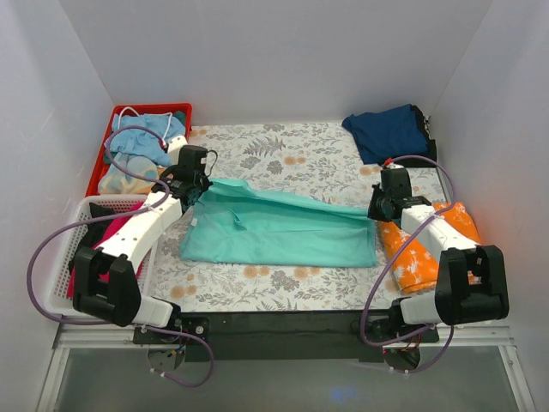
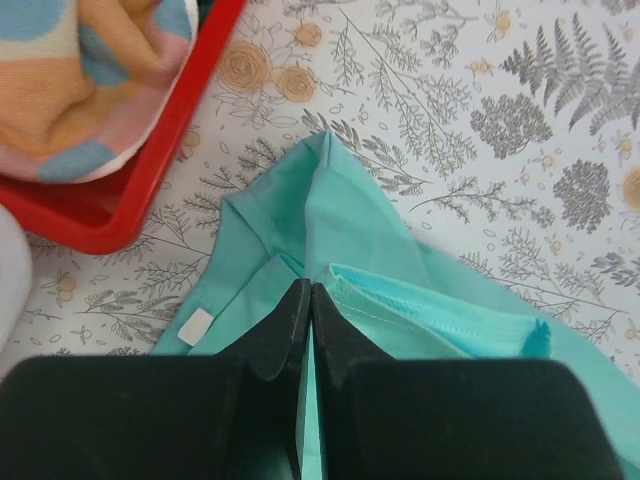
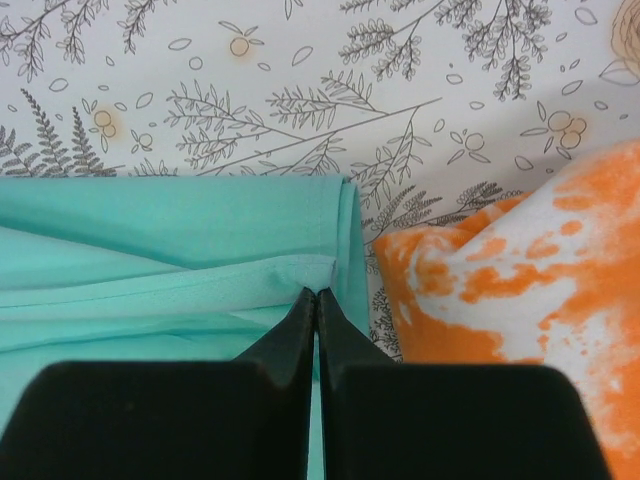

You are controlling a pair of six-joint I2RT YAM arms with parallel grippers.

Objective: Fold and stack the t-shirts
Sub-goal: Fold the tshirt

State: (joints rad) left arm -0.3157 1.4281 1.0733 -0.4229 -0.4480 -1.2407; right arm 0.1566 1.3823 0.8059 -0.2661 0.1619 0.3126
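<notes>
A teal-green t-shirt [image 1: 279, 230] lies partly folded across the middle of the flowered table. My left gripper [image 1: 196, 190] is shut on its upper left edge; in the left wrist view the gripper [image 2: 308, 290] pinches teal cloth [image 2: 350, 225] near a white label. My right gripper [image 1: 378, 209] is shut on the shirt's upper right corner; in the right wrist view the gripper [image 3: 317, 293] nips a teal fold [image 3: 180, 250]. A navy t-shirt [image 1: 388, 131] lies folded at the back right. An orange-and-white t-shirt [image 1: 426, 243] lies at the right [image 3: 520, 270]. Magenta cloth [image 1: 110, 233] shows in the white basket.
A red tray [image 1: 103, 154] at the back left holds blue and pastel clothes [image 1: 141, 142]; its corner shows in the left wrist view [image 2: 150, 170]. A white basket [image 1: 64, 257] stands at the left front. White walls close in three sides.
</notes>
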